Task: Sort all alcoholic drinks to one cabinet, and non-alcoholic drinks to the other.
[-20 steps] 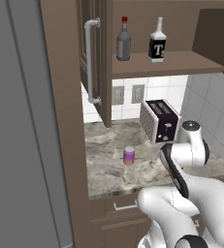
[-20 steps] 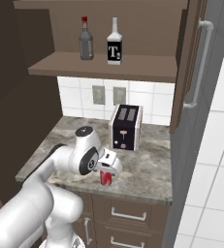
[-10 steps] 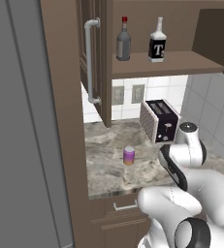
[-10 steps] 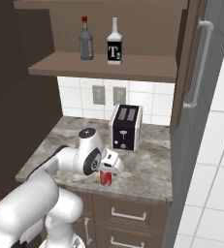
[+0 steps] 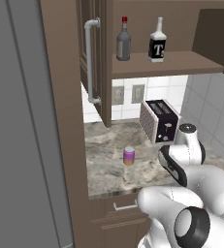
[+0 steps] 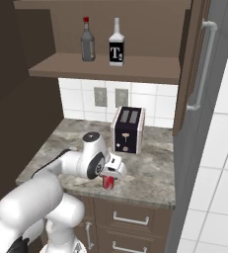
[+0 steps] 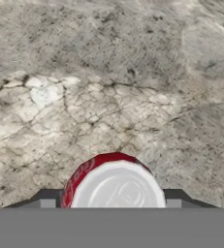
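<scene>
The open upper cabinet (image 6: 105, 69) occupies the 12 o'clock region of both base views; its door (image 5: 95, 58) stands swung out with a pale bar handle.

The granite counter (image 6: 150, 173) runs below it, mottled grey and tan, with drawers under its front edge.

The black toaster (image 6: 127, 129) stands on the counter against the tiled wall, at 12 o'clock from the gripper in the right base view.

The square bottle (image 6: 116, 48) stands upright on the cabinet shelf: clear pale neck, white cap, black label with a white letter. Just beside it, at its 9 o'clock in the right base view, stands the rounded bottle (image 6: 88, 43): dark grey glass, red cap, upright. The two are close but apart.

The purple can (image 5: 129, 156) stands upright on the counter, at 9 o'clock from the arm in the left base view. Upper body purple, lower band orange-yellow, top pale.

The red can (image 6: 108, 182) stands upright near the counter's front edge. Body red; in the hand view its top (image 7: 117, 186) is silvery and round, sitting at 6 o'clock.

The gripper (image 6: 111, 174) sits directly over the red can, one dark finger on each side of it. The jaws are partly drawn in around the can; whether they press on its wall cannot be told.
</scene>
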